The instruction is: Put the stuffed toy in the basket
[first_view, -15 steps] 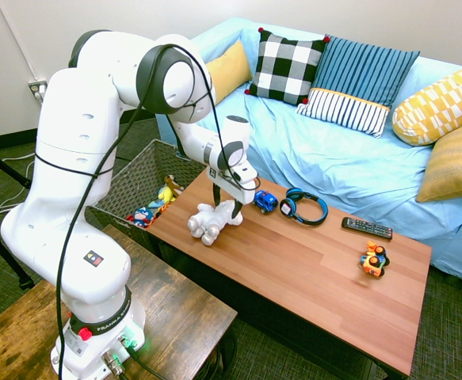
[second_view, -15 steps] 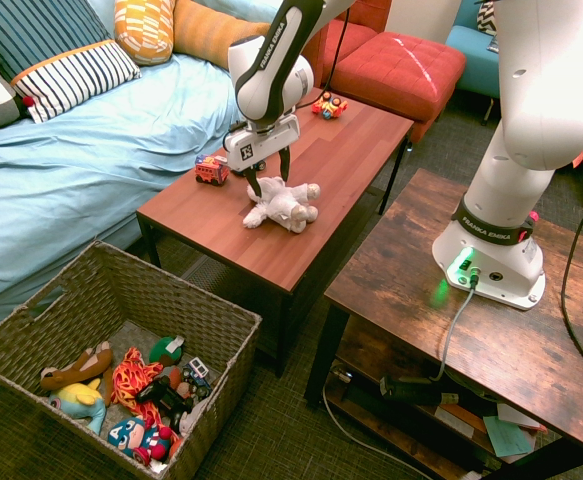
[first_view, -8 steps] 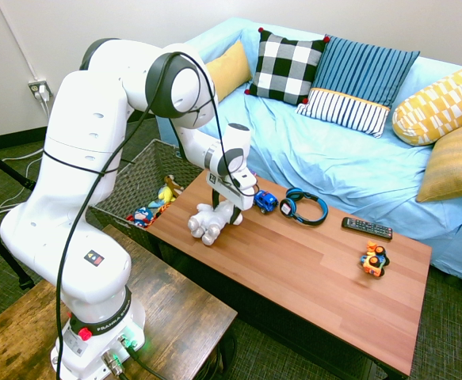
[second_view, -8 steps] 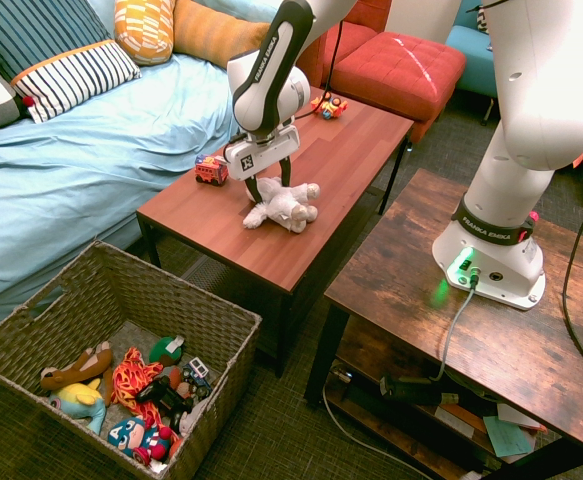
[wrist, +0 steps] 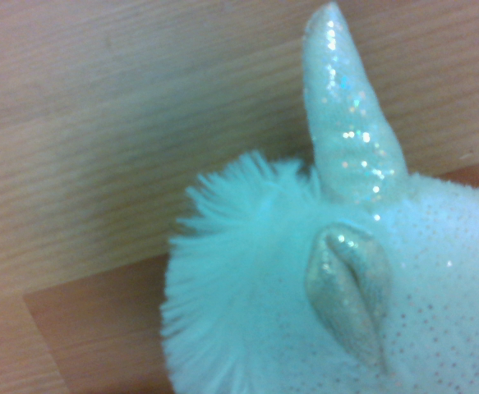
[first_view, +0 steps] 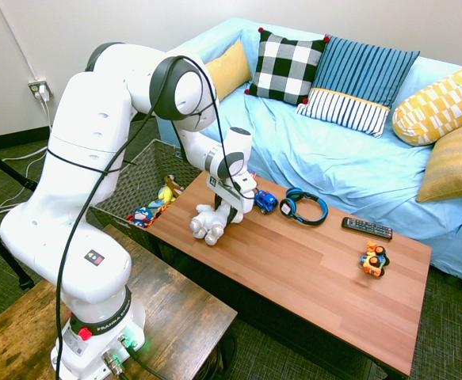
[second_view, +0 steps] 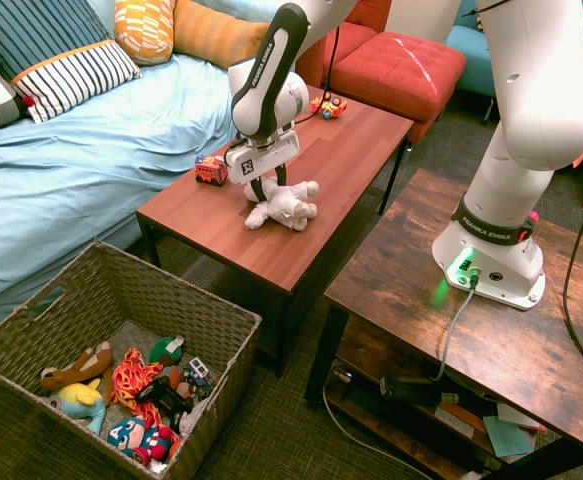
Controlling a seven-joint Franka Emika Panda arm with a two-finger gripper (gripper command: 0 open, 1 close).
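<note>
Gripper [second_view: 261, 186] stands nearly vertical over the stuffed toy [second_view: 284, 205], its dark fingers down on either side of the plush at the head end; whether they have actually clamped onto it cannot be told from either exterior view. Stuffed toy lies on its side on the reddish wooden coffee table [first_view: 310, 277], near the table end closest to the basket [second_view: 31, 330], grey hooves turned toward the table's front edge. Wrist view shows a glittery horn [wrist: 346, 123], a shimmering ear and a tuft of pale mane against the wood grain, all close and slightly soft in focus. Basket sits on the floor beside the table, apart from it, holding an assortment of colourful toys [second_view: 136, 395]. On the table, a small blue toy car [first_view: 265, 201] is just beside the plush, then blue headphones [first_view: 303, 207], a black remote control [first_view: 367, 228] and an orange toy vehicle [first_view: 374, 259] further along. Behind the table stands a sofa [first_view: 334, 158] under a light blue cover with patterned cushions.
</note>
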